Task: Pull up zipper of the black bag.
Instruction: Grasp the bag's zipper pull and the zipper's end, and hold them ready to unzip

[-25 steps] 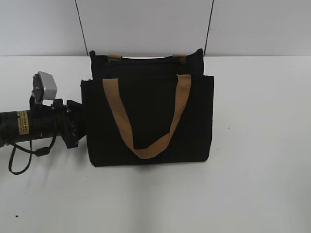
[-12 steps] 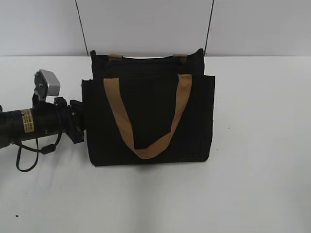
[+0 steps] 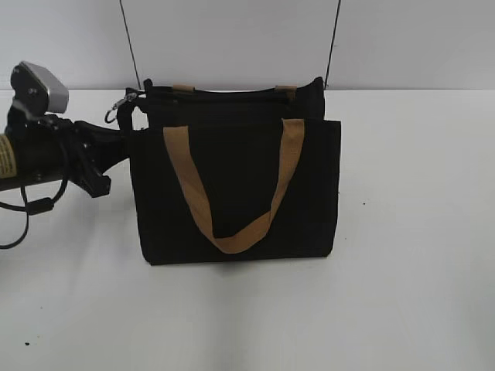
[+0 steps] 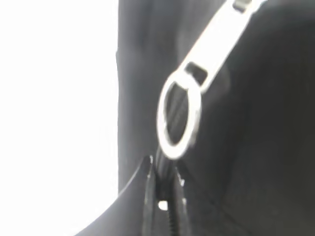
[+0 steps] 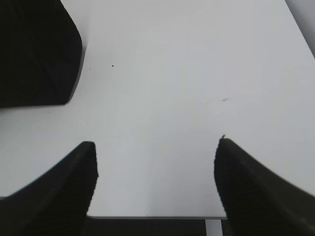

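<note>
The black bag (image 3: pixel 236 185) stands upright mid-table, with a tan handle hanging down its front. My left gripper (image 3: pixel 126 130) is at the bag's upper left corner. In the left wrist view its two thin fingers (image 4: pixel 165 164) are closed narrowly on the black zip line. The silver zipper pull (image 4: pixel 179 118), a ring on a flat tab, lies just beyond the fingertips. It also shows in the exterior view (image 3: pixel 116 110), sticking out up and left of the bag's corner. My right gripper (image 5: pixel 155 152) is open and empty above the table. A corner of the bag (image 5: pixel 34 49) lies to its upper left.
The white table (image 3: pixel 402 255) runs around the bag, and a pale wall stands behind it. Two thin dark cables (image 3: pixel 130 46) hang down behind the bag. The table's near edge (image 5: pixel 152 216) shows between the right fingers.
My left arm rose from halfway up the bag's left side to its top left corner. The silver pull now shows, sticking out beside that corner. The bag stayed in place.
</note>
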Controlling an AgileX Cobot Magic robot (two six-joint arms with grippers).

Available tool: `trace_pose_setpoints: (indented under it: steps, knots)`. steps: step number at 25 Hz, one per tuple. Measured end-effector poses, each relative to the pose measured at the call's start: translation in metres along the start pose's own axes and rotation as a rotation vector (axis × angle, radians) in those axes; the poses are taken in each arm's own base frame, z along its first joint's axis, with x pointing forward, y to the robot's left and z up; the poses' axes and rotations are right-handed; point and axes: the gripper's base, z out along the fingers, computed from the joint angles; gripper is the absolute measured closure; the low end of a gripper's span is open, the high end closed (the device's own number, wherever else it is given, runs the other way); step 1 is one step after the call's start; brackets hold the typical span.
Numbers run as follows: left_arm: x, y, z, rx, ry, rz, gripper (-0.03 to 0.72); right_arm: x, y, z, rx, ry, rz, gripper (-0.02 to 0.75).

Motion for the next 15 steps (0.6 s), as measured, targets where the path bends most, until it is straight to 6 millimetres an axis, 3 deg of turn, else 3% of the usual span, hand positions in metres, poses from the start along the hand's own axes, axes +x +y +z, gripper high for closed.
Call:
trace_pose_setpoints:
  steps: [7, 15]
  knots:
    - [-0.016, -0.008, -0.011, 0.066, 0.044, -0.052, 0.652, 0.000, 0.000, 0.000, 0.000, 0.000, 0.000, 0.173]
    - [-0.044, -0.005, -0.029, -0.025, 0.074, -0.059, 0.652, -0.001, 0.004, 0.000, -0.048, -0.008, 0.027, 0.173]
